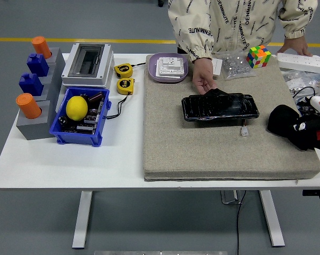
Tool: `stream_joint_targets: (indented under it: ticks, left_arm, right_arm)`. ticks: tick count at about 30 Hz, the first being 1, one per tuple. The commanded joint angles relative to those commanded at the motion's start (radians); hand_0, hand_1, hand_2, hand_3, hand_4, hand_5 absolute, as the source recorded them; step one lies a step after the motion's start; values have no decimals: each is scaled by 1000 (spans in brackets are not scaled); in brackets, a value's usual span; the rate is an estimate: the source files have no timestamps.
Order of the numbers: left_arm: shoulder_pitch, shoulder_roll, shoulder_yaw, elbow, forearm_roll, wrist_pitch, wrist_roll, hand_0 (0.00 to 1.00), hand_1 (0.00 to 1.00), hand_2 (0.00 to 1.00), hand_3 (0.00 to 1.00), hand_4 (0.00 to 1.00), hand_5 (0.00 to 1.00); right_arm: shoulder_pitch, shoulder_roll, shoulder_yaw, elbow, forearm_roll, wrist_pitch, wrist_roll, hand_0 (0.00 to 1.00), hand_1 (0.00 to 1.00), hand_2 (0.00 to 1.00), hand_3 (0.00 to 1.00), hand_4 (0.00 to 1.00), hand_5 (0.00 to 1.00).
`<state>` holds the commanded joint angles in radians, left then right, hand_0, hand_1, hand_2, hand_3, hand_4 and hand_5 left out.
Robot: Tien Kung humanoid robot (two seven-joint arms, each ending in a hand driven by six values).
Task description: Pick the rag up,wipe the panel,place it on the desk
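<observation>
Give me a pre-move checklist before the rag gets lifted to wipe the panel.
1. Right hand at the rag: ok, it is on the rag's right side at the mat's right edge.
2. Grip on the rag closed: cannot tell, black fingers against black cloth.
3. Panel lying flat on the mat: ok.
4. Panel clear of people: not ok, a person's hand rests at its far left corner.
5. Path from rag to panel: ok, only a small white connector lies near the panel's front edge.
6. Left hand: cannot tell, out of view.
</observation>
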<state>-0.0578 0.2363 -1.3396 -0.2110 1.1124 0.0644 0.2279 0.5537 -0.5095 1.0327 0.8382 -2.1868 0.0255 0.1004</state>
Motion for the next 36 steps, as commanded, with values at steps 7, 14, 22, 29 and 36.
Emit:
stream_joint_targets:
  ticks: [7,14,22,29,36]
  left_arm:
    - [-4,-3,3,0,-1,0,0,633,658,683,573,614,508]
    - [-5,-4,1,-1,1,0,0,635,659,683,573,613,508]
    - [-4,-5,0,1,1,-1,1,633,659,684,574,615,509]
    - [-8,-7,2,-1,0,-1,0,633,658,683,574,613,507]
    - [-10,-6,5,-1,-2,0,0,634,658,684,574,614,509]
  right_arm:
    - [-1,11,5,1,1,2,1,755,721,802,811,998,627]
    - [-10,19,10,13,9,4,1,758,721,805,811,998,628]
    - [-9,36,-1,-15,16,4,0,758,721,805,811,998,628]
    - [3,52,-22,-48,30,-13,6,755,721,804,811,998,626]
    - [12,65,-35,-83,35,-64,13,752,720,795,801,998,619]
